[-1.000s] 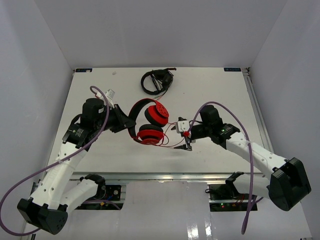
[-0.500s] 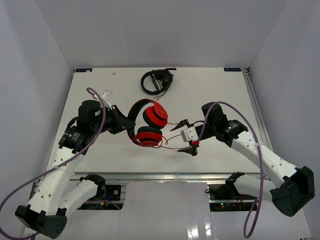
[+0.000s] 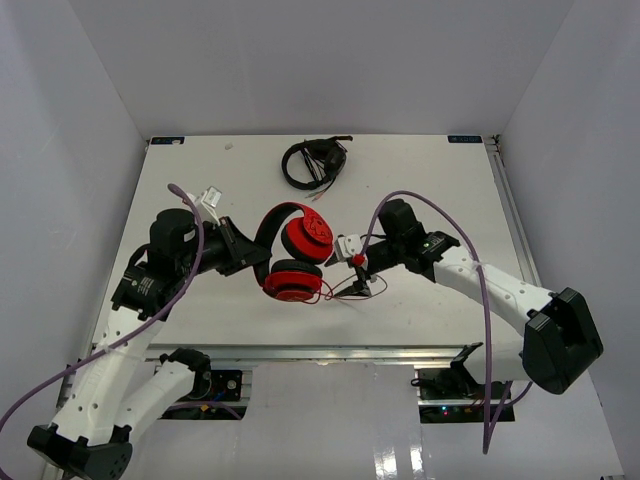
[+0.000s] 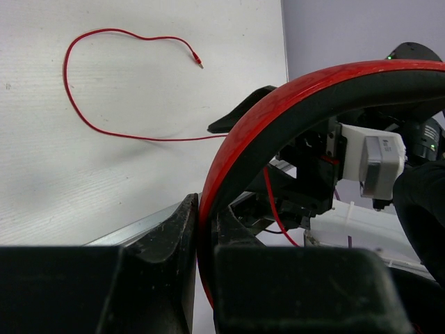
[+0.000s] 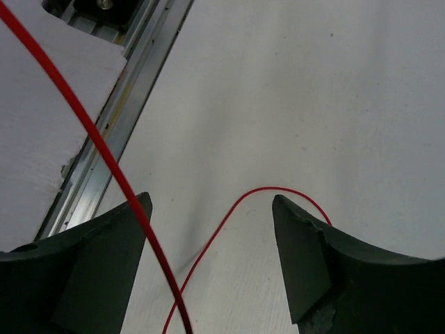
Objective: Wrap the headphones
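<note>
The red headphones (image 3: 297,250) hang above the middle of the table (image 3: 440,190), one earcup beside the other. My left gripper (image 3: 254,262) is shut on their red-black headband (image 4: 292,104), which is pinched between the two black fingers (image 4: 174,236). The thin red cable (image 3: 345,291) loops on the table to the right of the earcups. My right gripper (image 3: 356,271) hovers over that loop with its jaws open. In the right wrist view one strand of the cable (image 5: 97,142) crosses the gap next to the left finger, ungripped, and another curve (image 5: 229,212) lies on the table below.
Black headphones (image 3: 313,162) with a coiled cable lie at the back of the table. The metal front rail (image 5: 122,118) runs just beyond the right gripper. White walls close the table in on the left, right and back.
My right gripper has swung left, closer to the earcups, and its jaws have narrowed a little. The left gripper has kept its hold and shifted the headphones slightly.
</note>
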You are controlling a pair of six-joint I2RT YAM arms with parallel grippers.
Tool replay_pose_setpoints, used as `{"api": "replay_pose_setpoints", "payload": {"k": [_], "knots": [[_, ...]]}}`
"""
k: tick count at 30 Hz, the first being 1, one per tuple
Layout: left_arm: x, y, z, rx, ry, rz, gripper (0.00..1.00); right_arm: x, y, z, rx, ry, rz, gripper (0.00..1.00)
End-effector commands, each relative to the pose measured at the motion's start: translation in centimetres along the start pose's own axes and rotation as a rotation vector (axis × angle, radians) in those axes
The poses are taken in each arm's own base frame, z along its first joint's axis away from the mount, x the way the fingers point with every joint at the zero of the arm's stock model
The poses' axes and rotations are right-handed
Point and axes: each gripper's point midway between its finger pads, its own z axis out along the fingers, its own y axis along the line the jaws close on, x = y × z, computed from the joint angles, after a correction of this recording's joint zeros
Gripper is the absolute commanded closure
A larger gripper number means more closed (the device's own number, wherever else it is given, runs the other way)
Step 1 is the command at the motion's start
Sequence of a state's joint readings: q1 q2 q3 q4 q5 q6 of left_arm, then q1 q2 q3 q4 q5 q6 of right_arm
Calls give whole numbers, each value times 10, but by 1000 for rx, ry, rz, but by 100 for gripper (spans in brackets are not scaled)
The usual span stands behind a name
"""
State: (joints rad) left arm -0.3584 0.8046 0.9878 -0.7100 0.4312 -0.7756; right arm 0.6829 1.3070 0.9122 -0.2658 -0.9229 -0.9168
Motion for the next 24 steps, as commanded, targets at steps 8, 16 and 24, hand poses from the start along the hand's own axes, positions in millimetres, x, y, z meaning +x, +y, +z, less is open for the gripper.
{"api": "replay_pose_setpoints", "payload": {"k": [8, 16, 24], "knots": [[-6, -19, -12, 69, -47, 13, 100, -29, -36, -49, 254, -23, 35, 92], [4, 15, 6, -7, -26, 64, 100, -46, -62, -127, 476, -45, 134, 92], [7, 31, 16, -46, -3, 108, 100, -67, -82, -148, 582, -135, 283, 92]]}}
